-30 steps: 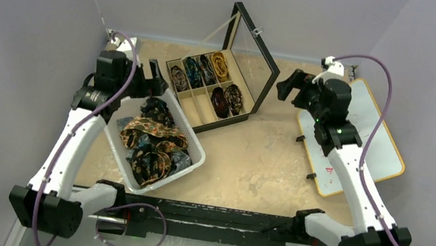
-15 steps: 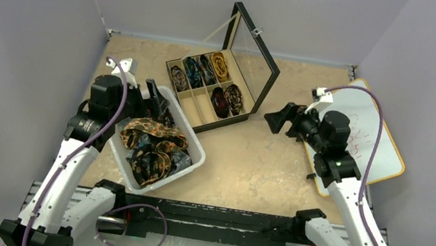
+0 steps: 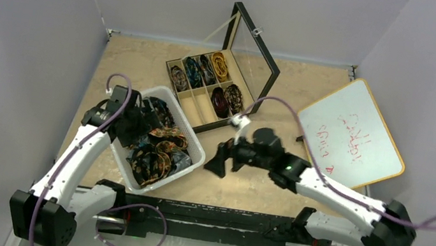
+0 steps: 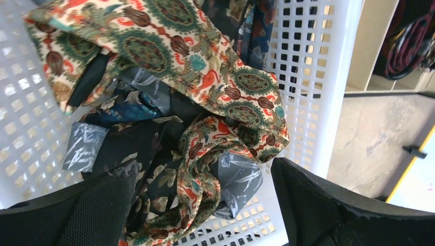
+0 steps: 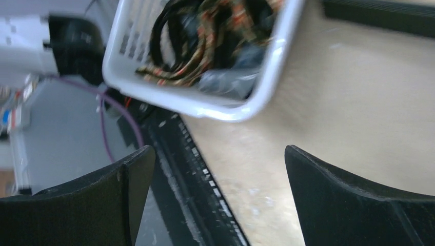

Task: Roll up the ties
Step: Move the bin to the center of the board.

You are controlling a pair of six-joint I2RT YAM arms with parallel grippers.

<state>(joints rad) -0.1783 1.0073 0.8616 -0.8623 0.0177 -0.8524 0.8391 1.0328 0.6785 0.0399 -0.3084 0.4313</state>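
Both arms have swung inward since a second ago. The left gripper (image 3: 138,126) has come down from the far rim of the white basket (image 3: 177,171) to sit over its contents, and the right arm has left the whiteboard side for the middle of the table (image 3: 140,60). At the left, the jaws are spread wide and hold nothing. They are poised just above the loose ties (image 3: 157,150), which lie heaped and interlaced in the basket, a tan paisley tie (image 4: 205,66) draped over dark ones. Closing here would likely pinch several layers at once, or a fingertip could snag the perforated wall and drag the light basket along. Behind, coiled ties (image 3: 193,71) sit in the compartment box (image 3: 201,111). The right gripper (image 3: 217,161), also spread and empty, hangs just beside the basket's right corner. Its wrist view is smeared, so I judge it to be moving, and a bump could shove the basket under the left fingers. The whiteboard (image 3: 355,139) lies well apart at the right.
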